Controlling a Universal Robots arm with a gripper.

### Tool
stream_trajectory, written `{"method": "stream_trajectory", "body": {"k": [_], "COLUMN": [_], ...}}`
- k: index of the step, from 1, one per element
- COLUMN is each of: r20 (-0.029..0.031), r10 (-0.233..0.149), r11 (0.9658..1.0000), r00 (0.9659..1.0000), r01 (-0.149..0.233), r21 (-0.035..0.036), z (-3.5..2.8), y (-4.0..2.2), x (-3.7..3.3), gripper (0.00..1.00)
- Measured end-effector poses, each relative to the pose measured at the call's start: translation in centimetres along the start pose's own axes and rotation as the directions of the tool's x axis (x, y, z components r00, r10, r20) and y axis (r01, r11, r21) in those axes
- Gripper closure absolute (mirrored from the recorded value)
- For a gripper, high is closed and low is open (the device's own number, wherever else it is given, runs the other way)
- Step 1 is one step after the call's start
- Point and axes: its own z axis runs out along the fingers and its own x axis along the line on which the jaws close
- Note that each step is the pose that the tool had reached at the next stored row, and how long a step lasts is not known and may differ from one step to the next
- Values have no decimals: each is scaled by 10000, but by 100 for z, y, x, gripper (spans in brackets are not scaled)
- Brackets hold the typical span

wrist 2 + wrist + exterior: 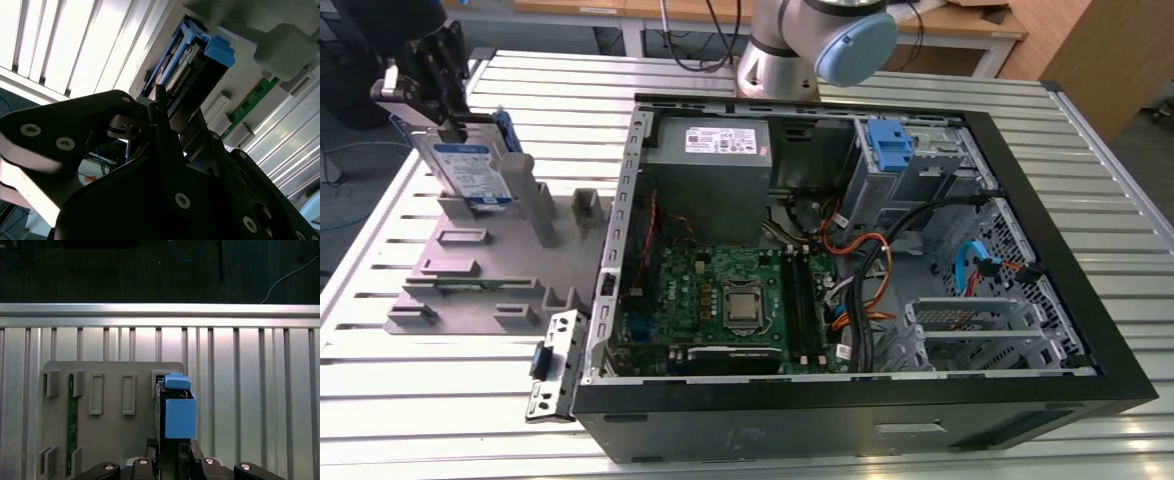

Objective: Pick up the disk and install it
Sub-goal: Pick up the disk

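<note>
Disk standing on edge in the grey holder, tool pinching its top edge.

From the exterior view the holder sits on the slatted table, just beside the open PC case on that view's left, and you get the disk's white-and-blue label face-on. The first wrist view looks straight down instead: mostly the blue side rail, the tool's fingers tight against either face of the disk, plus a green memory stick slotted in the holder well apart from it. The second wrist view, past the black tool body, catches the disk's connector end, which the other two don't give you.
</note>
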Motion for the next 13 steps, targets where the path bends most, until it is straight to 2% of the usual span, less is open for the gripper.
{"method": "stream_trajectory", "body": {"k": [9, 13], "r20": [0, 1], "r10": [0, -1], "r11": [10000, 10000], "r00": [10000, 10000], "r01": [0, 1], "r21": [-1, 2], "z": [-170, -179], "y": [5, 5], "x": [-4, -5], "gripper": [65, 65]}}
